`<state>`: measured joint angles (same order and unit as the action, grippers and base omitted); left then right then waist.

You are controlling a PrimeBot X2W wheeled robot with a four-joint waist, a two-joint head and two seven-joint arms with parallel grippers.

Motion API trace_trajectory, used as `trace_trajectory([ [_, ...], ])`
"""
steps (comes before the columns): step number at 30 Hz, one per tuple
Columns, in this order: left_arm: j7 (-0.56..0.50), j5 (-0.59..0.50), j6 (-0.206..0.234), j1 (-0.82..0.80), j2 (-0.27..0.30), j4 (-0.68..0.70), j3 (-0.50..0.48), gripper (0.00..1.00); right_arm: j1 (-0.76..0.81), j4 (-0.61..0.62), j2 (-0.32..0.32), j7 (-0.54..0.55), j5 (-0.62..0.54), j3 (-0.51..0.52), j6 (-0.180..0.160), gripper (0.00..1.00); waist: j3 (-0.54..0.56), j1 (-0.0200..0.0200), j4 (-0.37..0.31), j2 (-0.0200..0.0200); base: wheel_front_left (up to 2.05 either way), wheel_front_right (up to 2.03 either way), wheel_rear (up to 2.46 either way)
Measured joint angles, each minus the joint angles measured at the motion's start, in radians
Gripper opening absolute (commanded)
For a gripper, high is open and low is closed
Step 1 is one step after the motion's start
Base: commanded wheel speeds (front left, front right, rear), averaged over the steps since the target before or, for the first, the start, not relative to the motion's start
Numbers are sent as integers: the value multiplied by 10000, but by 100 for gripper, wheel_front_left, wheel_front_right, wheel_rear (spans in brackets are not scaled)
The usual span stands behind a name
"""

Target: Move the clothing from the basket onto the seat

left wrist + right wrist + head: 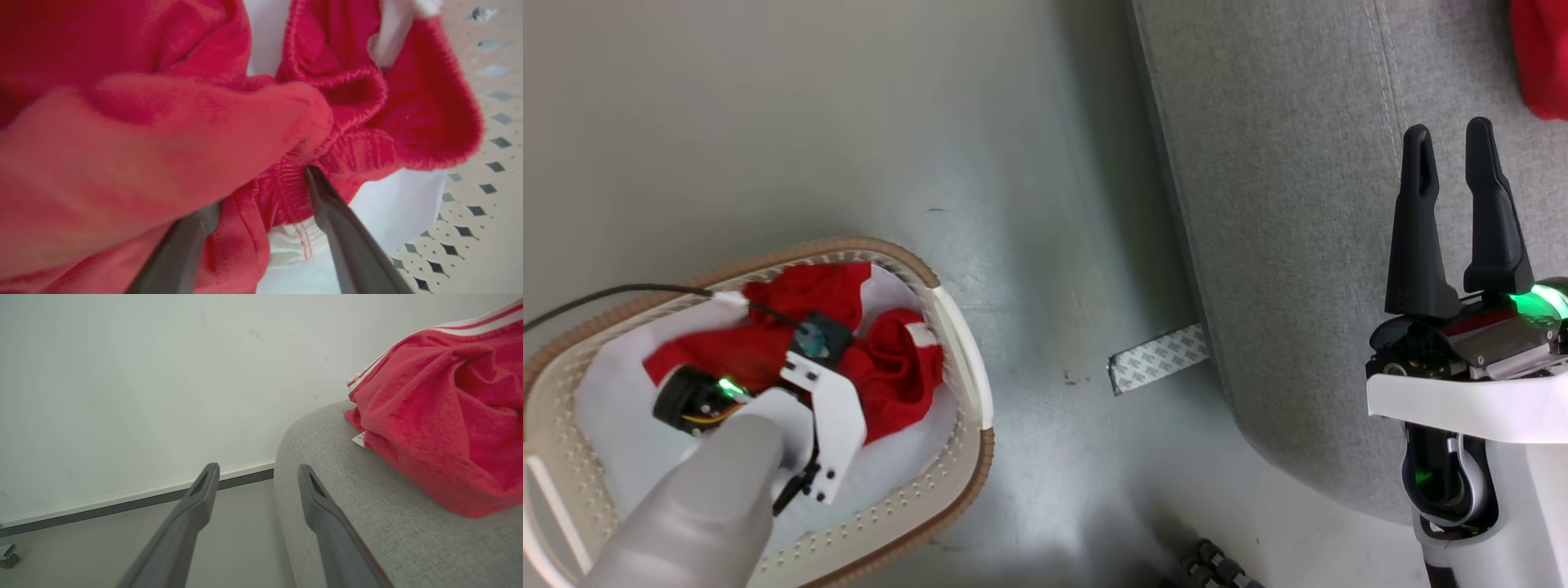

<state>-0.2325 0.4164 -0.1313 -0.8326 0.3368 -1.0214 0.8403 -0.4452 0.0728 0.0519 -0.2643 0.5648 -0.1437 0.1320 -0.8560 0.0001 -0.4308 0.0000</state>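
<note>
One red garment (441,437) lying on seat (1298,245); remaining clothing (894,367) sitting in basket (968,343). Left gripper (262,188) straddling bunched fold of it, jaws wide, not yet pinching. Right gripper (1448,129) hovering over seat, open, empty. Next: closing left jaws, lifting.

Soft, even light; pale glare on the glossy grey floor (1029,269). Close-up, the bright red soft clothing (122,143) blurs.
</note>
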Motion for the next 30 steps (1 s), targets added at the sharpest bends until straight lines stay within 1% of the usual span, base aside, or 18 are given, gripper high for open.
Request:
trace_trajectory([
  [4,-443,167,0,-110,-36,-146,516,100,17,13,-2,0,63,-50,0,100,-187,0,-137,0,0,0,0],
  [7,-476,391,-2,-198,-19,-203,740,100,8,8,0,0,65,-98,0,100,-190,-1,-116,0,0,0,0],
  [8,-476,431,-2,-210,-4,-197,857,88,-9,-6,-2,0,52,-117,0,100,-187,0,-114,0,0,0,0],
  [9,-470,464,0,-220,17,-173,995,43,-28,-13,-2,0,15,-125,0,100,-176,0,-109,0,0,0,0],
  [10,-385,541,0,-218,52,-138,1091,0,-47,-17,-2,0,-12,-128,0,100,-162,0,-100,0,0,0,0],
  [14,-40,932,-2,-193,157,-52,1442,0,-85,-128,-6,0,-265,-167,0,100,-10,0,-58,0,0,0,0],
  [17,194,1214,-2,-83,71,12,1714,0,-84,-213,-8,0,-368,-92,0,100,251,0,8,0,0,0,0],
  [24,1290,2113,-2,393,-560,59,2102,0,-33,-466,-13,0,-1014,42,0,100,1414,-1,342,0,0,0,0],
  [30,2708,2949,-2,1169,-1319,-186,1937,0,330,-922,-21,-2,-1450,-36,-2,100,2911,-1,763,0,0,0,0],
])
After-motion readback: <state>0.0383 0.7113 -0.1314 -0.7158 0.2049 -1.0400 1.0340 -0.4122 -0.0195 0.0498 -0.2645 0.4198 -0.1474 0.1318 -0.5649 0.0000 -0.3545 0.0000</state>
